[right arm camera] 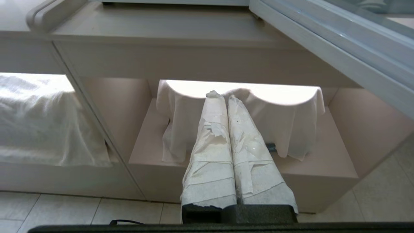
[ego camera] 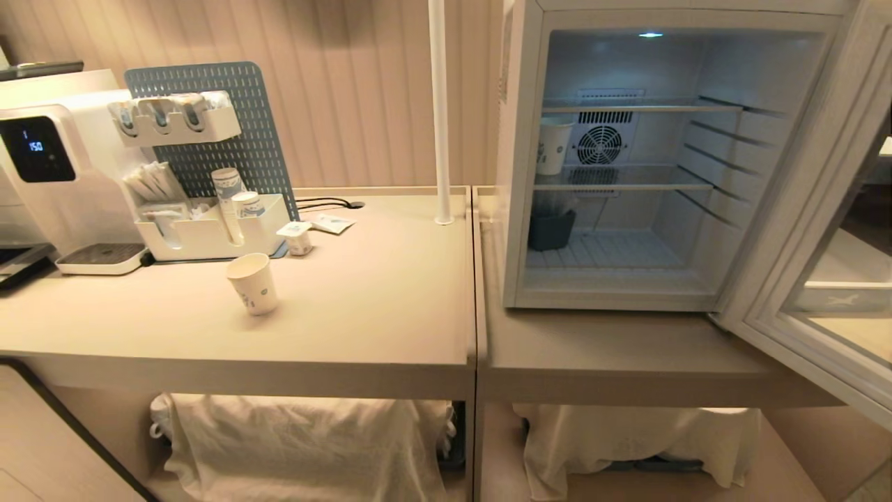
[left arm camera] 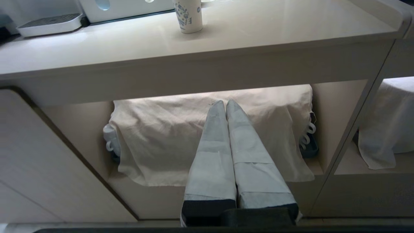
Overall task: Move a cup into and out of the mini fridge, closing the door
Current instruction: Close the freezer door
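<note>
Beige counter [ego camera: 390, 307], cup [ego camera: 253, 283] near its front edge, both end effectors [left arm camera: 225, 105] [right arm camera: 223, 96] pressed together below.

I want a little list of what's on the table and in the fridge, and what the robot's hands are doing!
cup on table: cup, upright, nothing touching it
fridge: mini fridge, lit inside
door: door, swung wide open
cup in fridge: second cup on a glass shelf
left hand: left gripper, shut, empty, below the tabletop
right hand: right gripper, shut, empty, below the tabletop
</note>
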Robot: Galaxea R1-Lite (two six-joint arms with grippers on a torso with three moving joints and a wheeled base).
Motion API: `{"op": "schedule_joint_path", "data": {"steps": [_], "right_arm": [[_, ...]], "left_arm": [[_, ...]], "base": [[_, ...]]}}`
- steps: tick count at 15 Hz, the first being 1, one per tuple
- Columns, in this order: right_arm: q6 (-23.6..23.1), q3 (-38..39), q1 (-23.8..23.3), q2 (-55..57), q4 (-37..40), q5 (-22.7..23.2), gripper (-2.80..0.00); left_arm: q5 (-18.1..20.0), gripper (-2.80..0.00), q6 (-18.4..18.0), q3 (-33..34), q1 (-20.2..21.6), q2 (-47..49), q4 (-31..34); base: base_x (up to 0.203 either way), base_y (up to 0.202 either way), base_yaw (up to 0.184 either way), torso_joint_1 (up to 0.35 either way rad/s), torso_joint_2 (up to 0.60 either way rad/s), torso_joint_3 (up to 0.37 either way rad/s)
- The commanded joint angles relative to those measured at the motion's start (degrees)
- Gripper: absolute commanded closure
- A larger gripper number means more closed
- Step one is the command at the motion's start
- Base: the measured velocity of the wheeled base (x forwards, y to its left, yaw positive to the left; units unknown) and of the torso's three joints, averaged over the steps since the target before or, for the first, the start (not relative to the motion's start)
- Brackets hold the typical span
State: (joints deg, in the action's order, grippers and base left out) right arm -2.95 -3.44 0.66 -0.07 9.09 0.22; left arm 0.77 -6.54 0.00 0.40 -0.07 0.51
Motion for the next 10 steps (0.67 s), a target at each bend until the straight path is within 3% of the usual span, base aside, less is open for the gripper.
{"op": "schedule_joint_path", "data": {"steps": [1, 5, 10], "right_arm": [[0.0, 0.0, 0.0, -0.1, 0.0, 0.0, 0.00], [-0.1, 0.0, 0.0, 0.0, 0.0, 0.0, 0.00], [0.0, 0.0, 0.0, 0.0, 0.0, 0.0, 0.00]], "left_arm": [[0.0, 0.00, 0.0, 0.0, 0.0, 0.1, 0.0], [0.0, 0.00, 0.2, 0.0, 0.0, 0.0, 0.1], [0.0, 0.00, 0.2, 0.0, 0.0, 0.1, 0.1]], "base": [[-0.198, 0.000, -0.002, 0.002, 0.00, 0.002], [-0.150, 0.000, -0.001, 0.005, 0.00, 0.005], [0.000, 0.000, 0.000, 0.000, 0.00, 0.000]]}}
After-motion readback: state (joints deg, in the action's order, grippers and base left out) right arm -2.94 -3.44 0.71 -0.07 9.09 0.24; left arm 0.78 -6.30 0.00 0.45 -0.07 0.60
